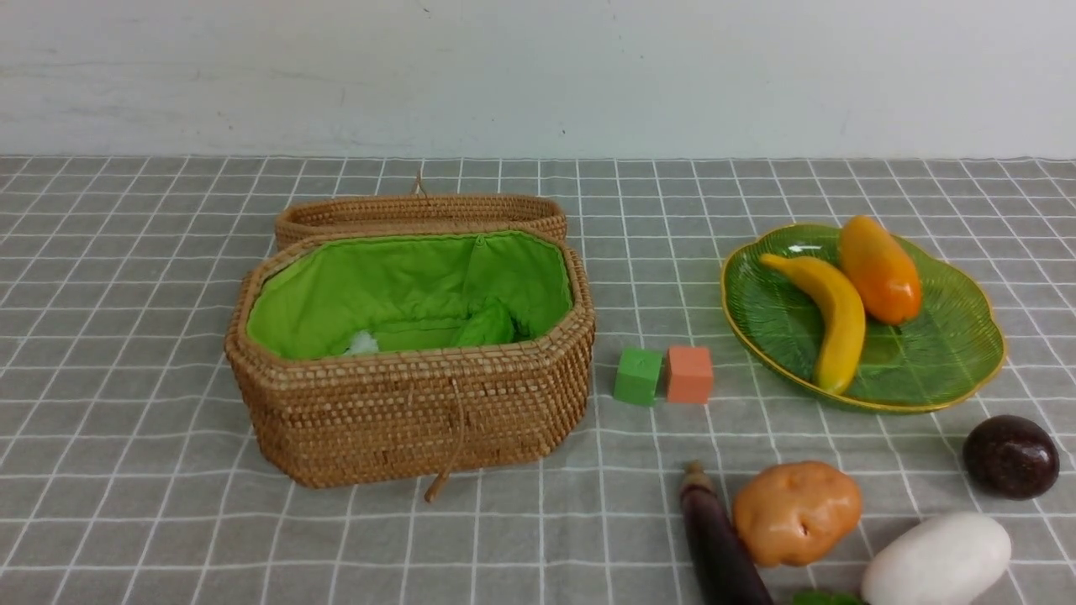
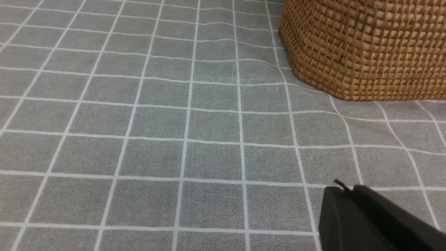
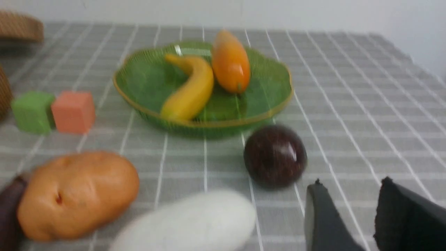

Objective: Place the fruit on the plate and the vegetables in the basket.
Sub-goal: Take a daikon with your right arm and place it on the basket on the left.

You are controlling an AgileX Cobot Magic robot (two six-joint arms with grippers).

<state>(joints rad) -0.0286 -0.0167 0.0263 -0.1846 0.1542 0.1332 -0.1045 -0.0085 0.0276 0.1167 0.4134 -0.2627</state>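
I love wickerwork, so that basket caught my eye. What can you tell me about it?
The basket is tan woven rattan, oblong with cut corners, standing upright on the grey checked cloth. Its lid is open, tipped back behind it. A bright green lining covers the inside, where a green lump and a white bit show. A cord hangs down its front. Nothing else touches it.

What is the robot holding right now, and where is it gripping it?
Nothing is held. The right gripper is open and empty near the dark round fruit; the left gripper is shut on nothing, beside the basket.
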